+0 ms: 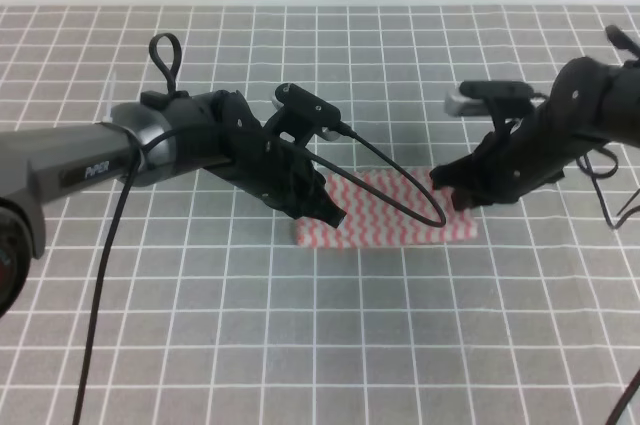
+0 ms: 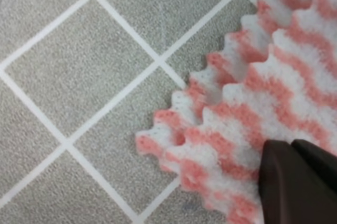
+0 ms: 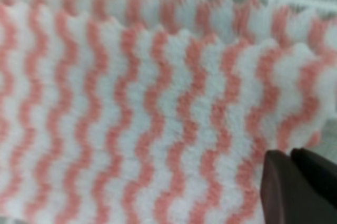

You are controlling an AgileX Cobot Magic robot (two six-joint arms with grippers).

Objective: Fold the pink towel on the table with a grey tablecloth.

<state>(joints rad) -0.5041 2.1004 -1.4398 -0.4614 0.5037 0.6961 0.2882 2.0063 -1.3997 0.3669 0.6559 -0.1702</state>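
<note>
The pink towel (image 1: pixel 400 217) lies doubled over on the table with a grey tablecloth (image 1: pixel 300 345), its two jagged edges nearly matching. My left gripper (image 1: pixel 326 209) sits low at the towel's left end. In the left wrist view its dark jaws (image 2: pixel 290 150) are pressed together over the top layer of the towel (image 2: pixel 247 108). My right gripper (image 1: pixel 452 191) is at the towel's right end. The right wrist view shows it (image 3: pixel 290 156) shut at the upper layer's corner of the towel (image 3: pixel 158 118).
The grey grid cloth (image 2: pixel 95 60) surrounds the towel on all sides. A black cable (image 1: pixel 400 175) loops from the left wrist over the towel's middle. Another cable hangs off the right arm (image 1: pixel 600 195) at the right edge.
</note>
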